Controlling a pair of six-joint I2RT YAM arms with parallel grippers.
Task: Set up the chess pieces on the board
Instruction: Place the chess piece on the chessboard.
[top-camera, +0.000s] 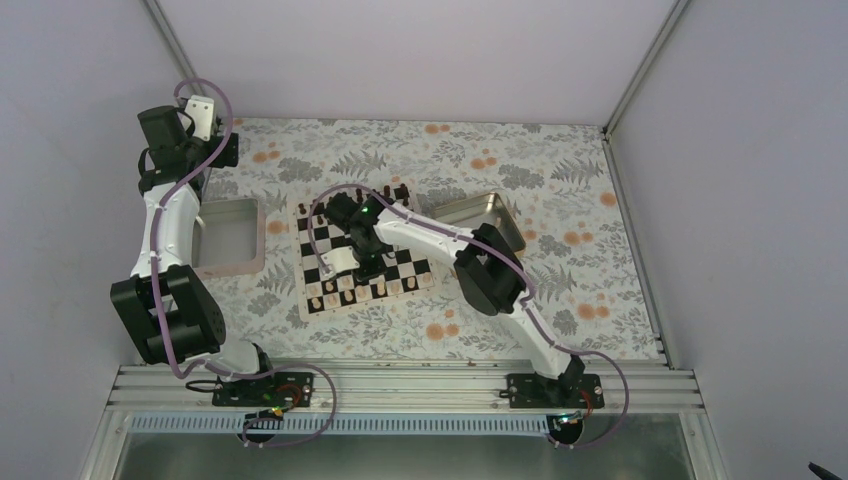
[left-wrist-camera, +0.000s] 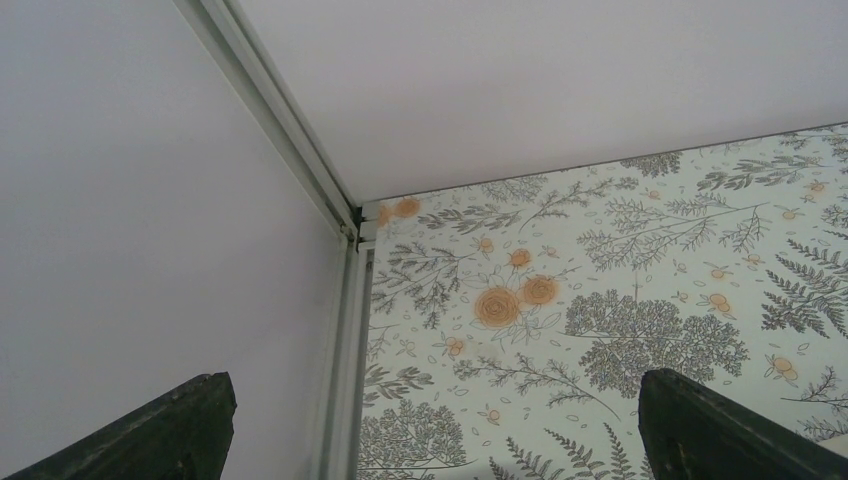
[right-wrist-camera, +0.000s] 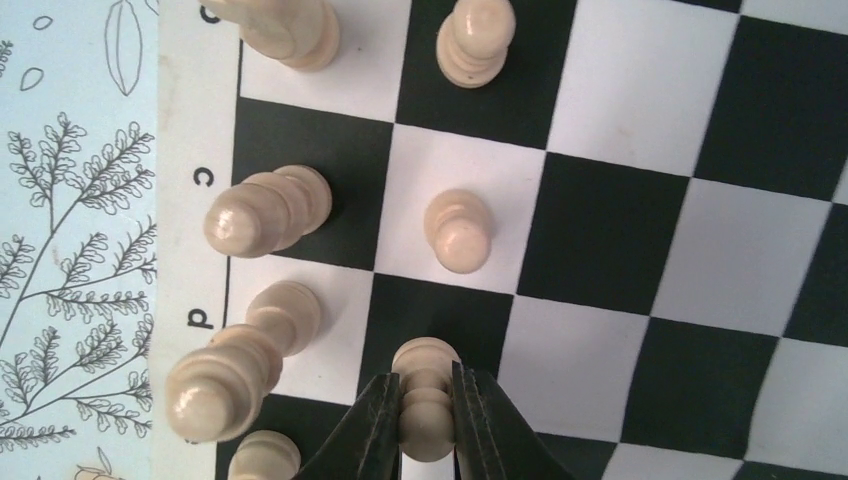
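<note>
The board (top-camera: 312, 313) lies mid-table with black and white checks and a cream border (right-wrist-camera: 195, 120). My right gripper (right-wrist-camera: 427, 415) is shut on a tan pawn (right-wrist-camera: 426, 395), which stands over a black square in the second row, by the file marked d. More tan chess pieces stand around it: a pawn (right-wrist-camera: 459, 229) on the white square beside it, a taller piece (right-wrist-camera: 265, 207) at c, another tall piece (right-wrist-camera: 225, 370) at d. In the top view the right gripper (top-camera: 362, 262) hangs over the board's near rows. My left gripper (left-wrist-camera: 430, 440) is open, raised at the far left corner, holding nothing.
Dark pieces (top-camera: 393, 193) stand along the board's far edge. A metal tray (top-camera: 482, 213) sits right of the board, a pale-rimmed tray (top-camera: 230, 236) on the left under the left arm. Enclosure walls and a corner post (left-wrist-camera: 340, 300) close in the left wrist view.
</note>
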